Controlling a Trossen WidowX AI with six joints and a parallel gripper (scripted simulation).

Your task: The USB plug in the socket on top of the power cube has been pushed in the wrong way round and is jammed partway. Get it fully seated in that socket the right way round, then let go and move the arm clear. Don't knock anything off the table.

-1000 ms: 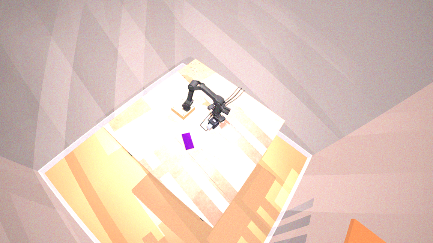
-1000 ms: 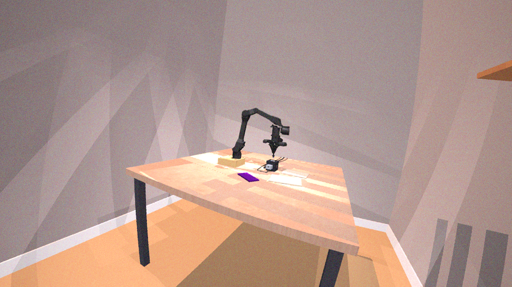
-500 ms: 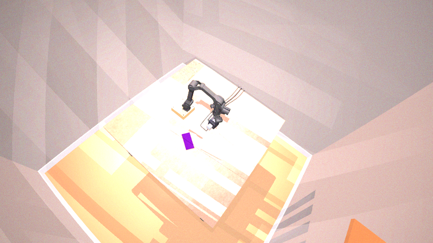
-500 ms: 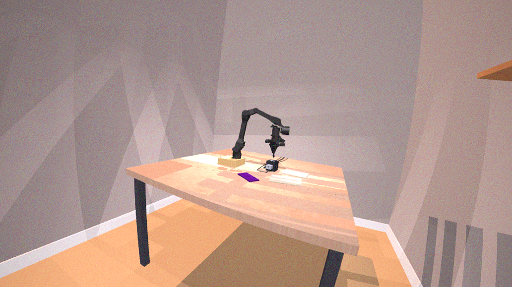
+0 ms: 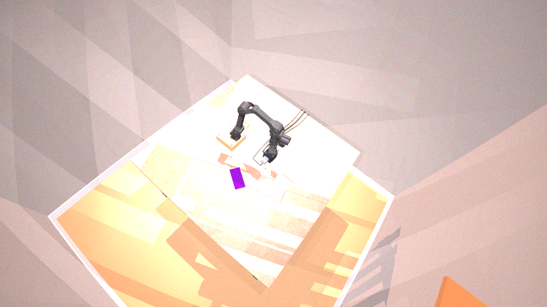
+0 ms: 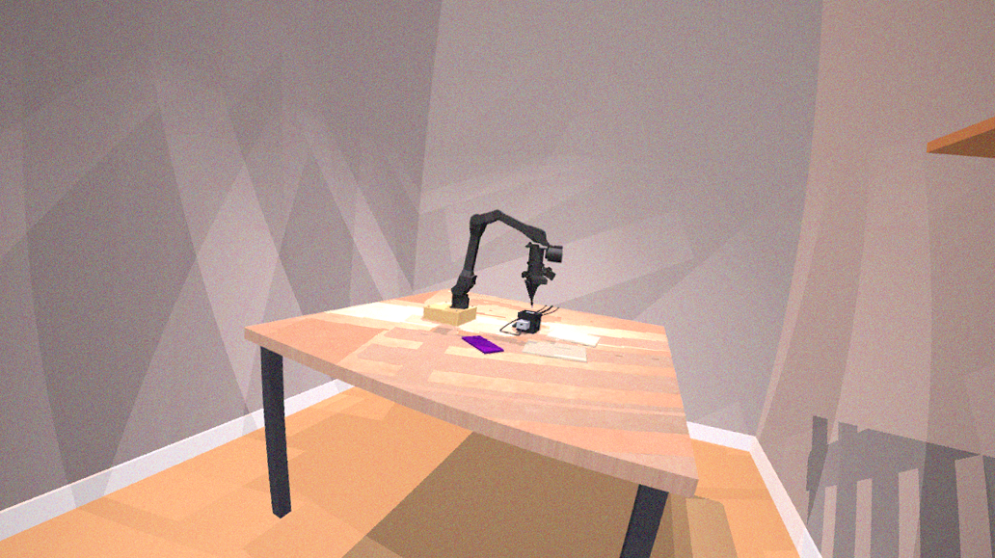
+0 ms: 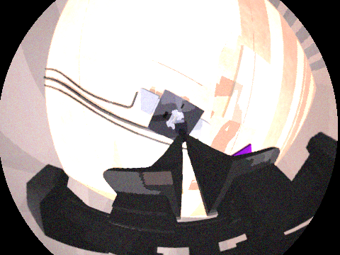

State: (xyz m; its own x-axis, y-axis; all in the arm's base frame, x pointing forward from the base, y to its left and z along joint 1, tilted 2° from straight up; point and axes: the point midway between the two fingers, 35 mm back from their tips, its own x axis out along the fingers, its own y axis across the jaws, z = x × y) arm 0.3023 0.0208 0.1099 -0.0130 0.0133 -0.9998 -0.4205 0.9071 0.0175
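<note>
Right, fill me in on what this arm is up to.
The single arm is poised straight above the power cube near the back of the table, its pincer pointing down and empty, the USB plug sitting on the cube's top. Cables trail off the cube across the table. A purple card lies flat a little way in front, well apart from the arm. The plug is not in the pincer.
</note>
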